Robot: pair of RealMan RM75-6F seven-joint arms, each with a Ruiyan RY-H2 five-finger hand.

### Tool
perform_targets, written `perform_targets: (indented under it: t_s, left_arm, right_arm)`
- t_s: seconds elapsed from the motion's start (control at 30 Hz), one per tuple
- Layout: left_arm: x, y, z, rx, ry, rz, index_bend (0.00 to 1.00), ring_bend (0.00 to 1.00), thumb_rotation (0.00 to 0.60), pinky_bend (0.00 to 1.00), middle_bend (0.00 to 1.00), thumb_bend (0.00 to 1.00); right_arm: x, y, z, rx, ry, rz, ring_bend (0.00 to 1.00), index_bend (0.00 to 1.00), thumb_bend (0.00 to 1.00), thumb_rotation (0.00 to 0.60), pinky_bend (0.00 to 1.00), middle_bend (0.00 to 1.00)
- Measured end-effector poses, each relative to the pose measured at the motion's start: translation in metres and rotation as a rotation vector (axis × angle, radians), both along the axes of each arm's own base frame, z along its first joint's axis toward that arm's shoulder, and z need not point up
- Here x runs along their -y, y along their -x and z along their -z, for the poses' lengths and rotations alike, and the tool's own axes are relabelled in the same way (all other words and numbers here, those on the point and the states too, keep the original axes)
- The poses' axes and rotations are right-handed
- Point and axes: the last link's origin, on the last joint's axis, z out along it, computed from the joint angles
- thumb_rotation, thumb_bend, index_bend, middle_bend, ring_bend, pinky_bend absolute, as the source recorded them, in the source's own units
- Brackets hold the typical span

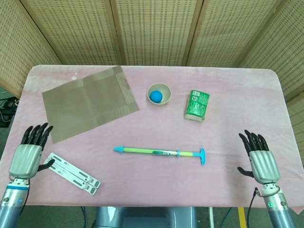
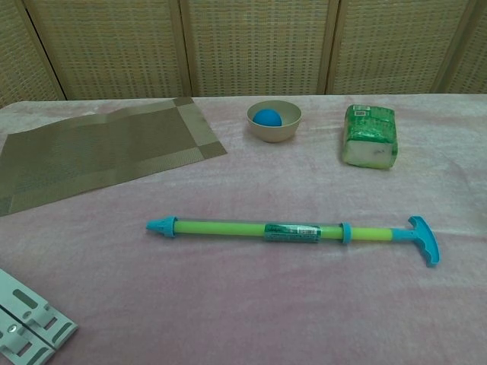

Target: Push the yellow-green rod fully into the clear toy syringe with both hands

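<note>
The clear toy syringe (image 1: 152,151) (image 2: 255,229) lies flat across the middle of the pink table, its blue tip pointing left. The yellow-green rod (image 1: 189,154) (image 2: 373,233) sticks out of its right end for a short stretch and ends in a blue T-handle (image 1: 203,156) (image 2: 424,239). My left hand (image 1: 29,151) hovers at the table's left front corner, fingers spread, holding nothing. My right hand (image 1: 260,158) is at the right front corner, also spread and empty. Both hands are far from the syringe and absent from the chest view.
A brown placemat (image 1: 89,102) (image 2: 91,152) covers the back left. A small bowl with a blue ball (image 1: 158,94) (image 2: 273,119) and a green packet (image 1: 197,105) (image 2: 370,135) sit behind the syringe. A white slotted plate (image 1: 71,173) (image 2: 23,327) lies at the front left.
</note>
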Motion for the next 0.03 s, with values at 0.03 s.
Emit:
perform_targets:
  t_s: [0.03]
  left_arm:
    - [0.0062, 0.0060, -0.0010, 0.003, -0.009, -0.011, 0.00, 0.00, 0.600, 0.00, 0.00, 0.09]
  right_arm:
    - [-0.0058, 0.0035, 0.0005, 0.007, 0.001, -0.001, 0.00, 0.05, 0.10, 0.600, 0.00, 0.00]
